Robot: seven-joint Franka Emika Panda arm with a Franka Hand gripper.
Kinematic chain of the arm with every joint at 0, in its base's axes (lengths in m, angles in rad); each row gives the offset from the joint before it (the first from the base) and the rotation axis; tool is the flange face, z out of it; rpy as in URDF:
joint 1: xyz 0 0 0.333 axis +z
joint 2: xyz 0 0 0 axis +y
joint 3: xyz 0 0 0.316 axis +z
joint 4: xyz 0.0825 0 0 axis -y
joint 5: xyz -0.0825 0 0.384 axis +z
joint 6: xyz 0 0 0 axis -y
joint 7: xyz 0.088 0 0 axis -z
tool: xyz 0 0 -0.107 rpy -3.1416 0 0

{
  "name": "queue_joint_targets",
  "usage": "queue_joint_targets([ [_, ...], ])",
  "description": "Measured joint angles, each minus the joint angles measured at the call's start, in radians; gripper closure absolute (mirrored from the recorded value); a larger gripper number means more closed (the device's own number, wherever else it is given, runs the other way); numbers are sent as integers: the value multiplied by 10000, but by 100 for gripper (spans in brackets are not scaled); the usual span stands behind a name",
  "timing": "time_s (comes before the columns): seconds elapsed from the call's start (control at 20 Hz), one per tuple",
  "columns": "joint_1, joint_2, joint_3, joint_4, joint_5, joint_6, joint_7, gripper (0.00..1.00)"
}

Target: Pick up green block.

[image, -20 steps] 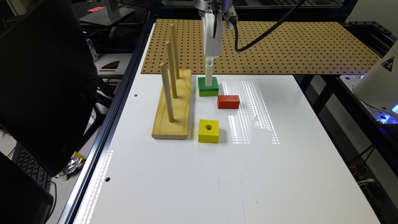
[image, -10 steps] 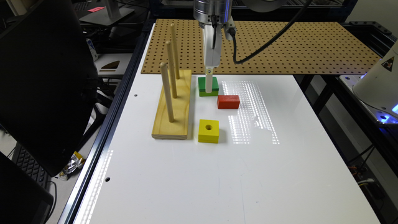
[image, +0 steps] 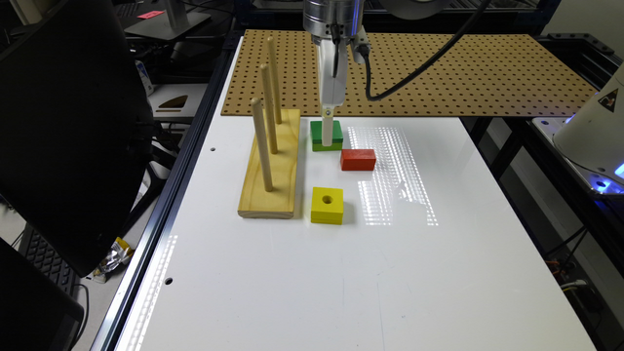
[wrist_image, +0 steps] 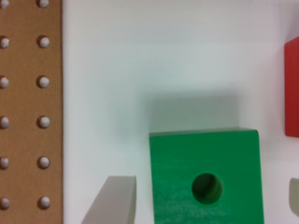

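Straddling the green block with my end effector open, I am noting one finger off each opposite side, neither touching, the block lying flat on the worktop directly beneath me.

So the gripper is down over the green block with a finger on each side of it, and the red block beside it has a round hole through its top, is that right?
Not quite: the red block is solid, as the exterior view shows. The round hole is in the green block, and the gripper is indeed down over it, a finger on each side.
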Motion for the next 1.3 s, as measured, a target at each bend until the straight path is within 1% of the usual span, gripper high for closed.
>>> queue_joint_targets([
  [0.2, 0, 461, 0, 3, 0, 515, 0, 0],
  [0.3, 0, 576, 13, 50, 0, 646, 5, 0],
  [0.4, 0, 625, 47, 167, 0, 648, 31, 0],
  [0.5, 1, 628, 68, 218, 0, 648, 57, 0],
  [0.8, 1, 640, 75, 225, 0, 648, 70, 0],
  [0.9, 5, 803, 74, 240, -9, 782, 85, 0],
  [1.25, 5, 826, 76, 266, -9, 790, 92, 0],
  [1.3, 2, 820, 73, 265, -9, 790, 91, 100],
])
